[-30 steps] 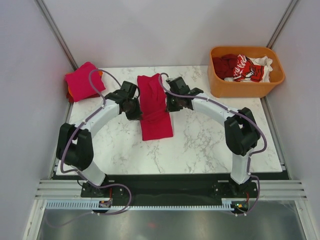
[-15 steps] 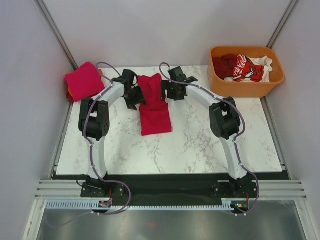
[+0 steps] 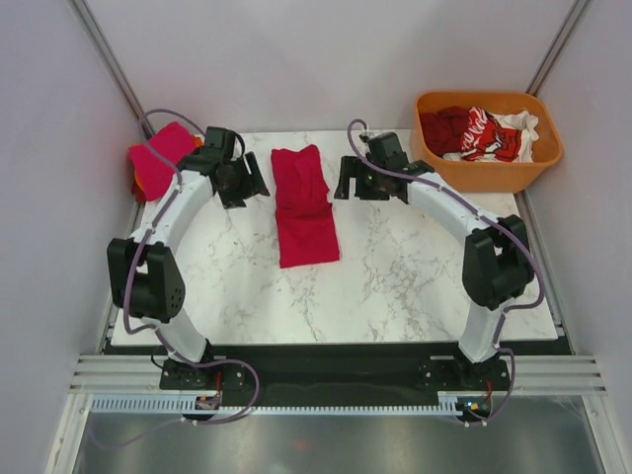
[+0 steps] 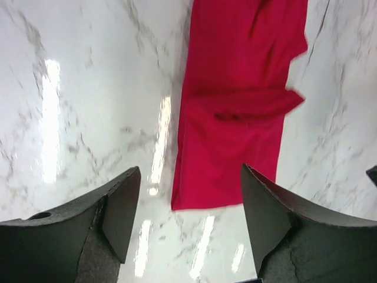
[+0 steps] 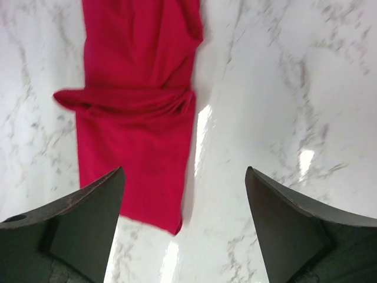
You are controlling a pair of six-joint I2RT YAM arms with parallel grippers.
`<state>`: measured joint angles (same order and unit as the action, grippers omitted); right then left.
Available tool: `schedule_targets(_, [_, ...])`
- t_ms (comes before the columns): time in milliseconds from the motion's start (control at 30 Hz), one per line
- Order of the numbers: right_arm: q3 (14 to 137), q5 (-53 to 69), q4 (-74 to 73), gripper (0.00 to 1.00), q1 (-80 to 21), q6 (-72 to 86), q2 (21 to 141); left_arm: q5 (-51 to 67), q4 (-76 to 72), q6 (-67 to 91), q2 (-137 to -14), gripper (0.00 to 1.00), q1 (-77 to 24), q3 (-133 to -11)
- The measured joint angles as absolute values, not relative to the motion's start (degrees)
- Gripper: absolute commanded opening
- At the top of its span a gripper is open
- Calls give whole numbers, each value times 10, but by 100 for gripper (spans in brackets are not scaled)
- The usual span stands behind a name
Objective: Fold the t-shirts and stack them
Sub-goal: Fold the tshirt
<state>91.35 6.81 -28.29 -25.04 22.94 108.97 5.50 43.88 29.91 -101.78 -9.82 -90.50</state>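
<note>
Crimson and folded to a long strip, the t-shirt [image 3: 302, 205] lies flat mid-table on the marble top [image 3: 395, 276]. Either side, the left gripper [image 3: 240, 183] and right gripper [image 3: 354, 179] hover, jaws apart, empty. Folded shirts [image 3: 161, 158] sit far-left, and the orange tub [image 3: 484, 180] far-right.

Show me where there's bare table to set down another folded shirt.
Bare marble: the near half of the table, from the crimson t-shirt to the near edge. Crowded: the far edge, holding the folded stack, left gripper, right gripper and orange tub.
</note>
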Motion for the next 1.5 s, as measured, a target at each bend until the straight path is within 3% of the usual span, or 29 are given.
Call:
schedule_targets(200, [736,187,-185,87,-258,273,1047,91,375,322,-906,74,-173,-658])
schedule_targets(300, [706,229,-171,70,-263,282,1080,112,348,335,-922,73,-199,-585])
schedule_targets(367, [715,247,-161,62,-267,286,1103,117,333,342,-931,72,-207,-562])
schedule_targets(533, [809,286,-147,54,-279,296,1163,122,285,353,-947,71,-220,-556])
schedule_targets(667, [874,305,-129,33,-288,304,1195,127,262,359,-973,68,-223,-560])
schedule_targets(867, [952,329,-124,18,-307,323,1260,125,248,368,-976,61,-223,-558])
schedule_targets(1200, [1035,332,-149,18,-324,336,1364,126,211,380,-962,57,-224,-528])
schedule_targets(1300, [1126,332,-169,21,-318,334,1406,126,203,381,-957,56,-224,-521])
schedule_targets(1433, [1240,324,-171,34,-301,336,1447,126,196,381,-953,56,-224,-515])
schedule_targets(1500, [1287,306,-170,35,-288,336,1462,126,193,381,-951,56,-224,-512])
